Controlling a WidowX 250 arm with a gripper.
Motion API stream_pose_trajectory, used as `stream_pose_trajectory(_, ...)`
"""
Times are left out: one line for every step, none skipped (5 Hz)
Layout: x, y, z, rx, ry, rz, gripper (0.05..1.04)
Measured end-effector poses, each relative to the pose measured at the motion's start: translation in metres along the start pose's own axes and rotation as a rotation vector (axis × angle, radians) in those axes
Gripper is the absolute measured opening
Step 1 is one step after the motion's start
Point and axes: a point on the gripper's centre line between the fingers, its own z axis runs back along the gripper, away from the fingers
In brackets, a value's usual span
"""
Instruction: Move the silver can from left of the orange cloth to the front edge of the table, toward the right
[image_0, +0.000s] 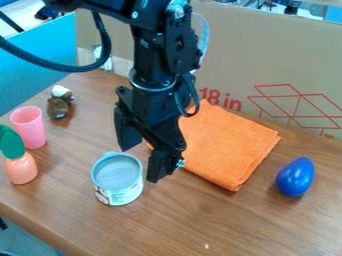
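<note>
One gripper (141, 164), fingers spread, is hanging near one can (121, 187), one orange cloth (230, 145), one blue object (295, 177), one pink cup (31, 131), one brown toy (59, 106) and one green-topped toy (21, 167).

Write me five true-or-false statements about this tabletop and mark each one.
1. The orange cloth is folded. True.
2. The blue egg-shaped object lies on the cloth. False: the blue egg-shaped object lies on the table, beside the cloth.
3. The claw is shut. False: the claw is open.
4. The pink cup stands upright. True.
5. The white can lies on its side. False: the white can stands upright.
</note>
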Motion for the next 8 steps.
stream_pose_trajectory(-0.002,0.0,-0.005,-0.011,0.015,0.0,1.007)
stream_pose_trajectory(-0.01,0.033,-0.017,-0.072,-0.044,0.059,1.007)
stream_pose_trajectory(-0.017,0.055,-0.024,-0.096,-0.085,0.131,1.007)
stream_pose_trajectory(-0.026,0.069,-0.026,-0.056,-0.052,0.167,1.007)
stream_pose_trajectory(-0.028,0.074,-0.04,-0.041,0.013,0.171,1.007)
stream_pose_trajectory(-0.033,0.08,-0.048,-0.002,0.06,0.187,1.007)
stream_pose_trajectory(-0.033,0.088,-0.052,0.007,0.044,0.221,1.007)
stream_pose_trajectory(-0.03,0.09,-0.067,-0.016,0.04,0.237,1.007)
